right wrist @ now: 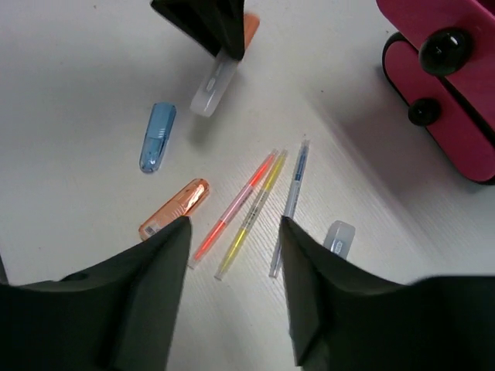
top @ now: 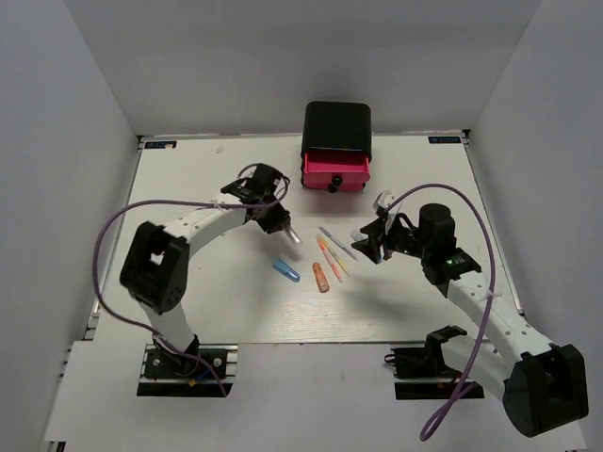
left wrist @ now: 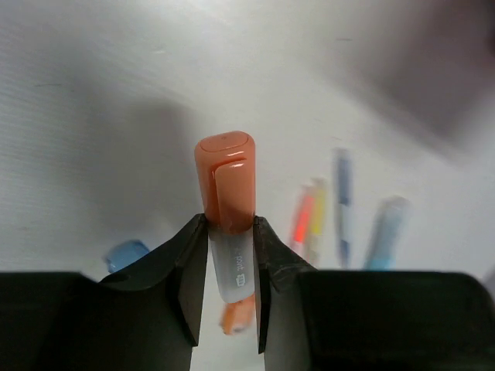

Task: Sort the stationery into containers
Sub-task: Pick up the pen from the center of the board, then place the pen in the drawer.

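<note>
My left gripper [left wrist: 230,251] is shut on a stubby marker [left wrist: 226,182] with an orange cap and a frosted body, held above the table [top: 207,282] left of the cabinet [top: 336,127]. In the top view that left gripper [top: 282,227] hangs above and left of the loose stationery. My right gripper [right wrist: 235,222] is open, hovering to the right of a pink pen [right wrist: 236,202] and a yellow pen [right wrist: 255,209], with a grey-blue pen [right wrist: 291,199] beside them. A blue marker [right wrist: 158,137], an orange marker [right wrist: 176,207] and a pale-blue stubby one [right wrist: 339,235] lie close by. A pink drawer [top: 334,171] stands pulled out.
The black cabinet sits at the table's far middle, its pink drawers with black knobs [right wrist: 445,50] at the upper right of the right wrist view. Grey walls enclose the table on three sides. A purple cable loops from each arm.
</note>
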Action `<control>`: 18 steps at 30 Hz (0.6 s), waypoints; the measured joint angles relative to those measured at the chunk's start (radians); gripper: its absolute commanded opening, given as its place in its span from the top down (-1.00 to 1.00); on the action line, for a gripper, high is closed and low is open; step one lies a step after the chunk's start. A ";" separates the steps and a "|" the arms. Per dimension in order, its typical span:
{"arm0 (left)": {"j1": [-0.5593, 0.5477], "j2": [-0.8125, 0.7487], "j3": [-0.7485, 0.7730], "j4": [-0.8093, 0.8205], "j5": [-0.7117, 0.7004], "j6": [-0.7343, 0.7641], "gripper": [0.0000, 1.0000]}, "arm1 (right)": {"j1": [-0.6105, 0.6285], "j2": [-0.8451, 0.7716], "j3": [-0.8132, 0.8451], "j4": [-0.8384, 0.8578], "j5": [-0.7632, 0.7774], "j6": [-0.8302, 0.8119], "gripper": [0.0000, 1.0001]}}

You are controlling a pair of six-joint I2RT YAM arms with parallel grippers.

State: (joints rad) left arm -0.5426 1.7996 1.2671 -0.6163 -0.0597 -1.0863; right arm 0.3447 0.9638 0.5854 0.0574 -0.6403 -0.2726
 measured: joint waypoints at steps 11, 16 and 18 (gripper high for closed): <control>-0.002 -0.256 0.064 0.288 0.049 0.043 0.88 | -0.004 -0.067 -0.070 0.045 0.140 0.027 0.73; -0.003 -0.165 0.192 0.389 0.071 0.025 0.85 | -0.004 -0.080 -0.079 0.049 0.170 0.031 0.70; -0.003 -0.114 0.238 0.440 0.074 0.003 0.85 | -0.004 -0.085 -0.079 0.050 0.178 0.031 0.70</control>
State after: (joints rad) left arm -0.5453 1.6859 1.5051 -0.1764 0.0143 -1.0828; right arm 0.3405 0.8783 0.5064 0.1074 -0.4625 -0.2420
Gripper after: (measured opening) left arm 0.361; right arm 0.147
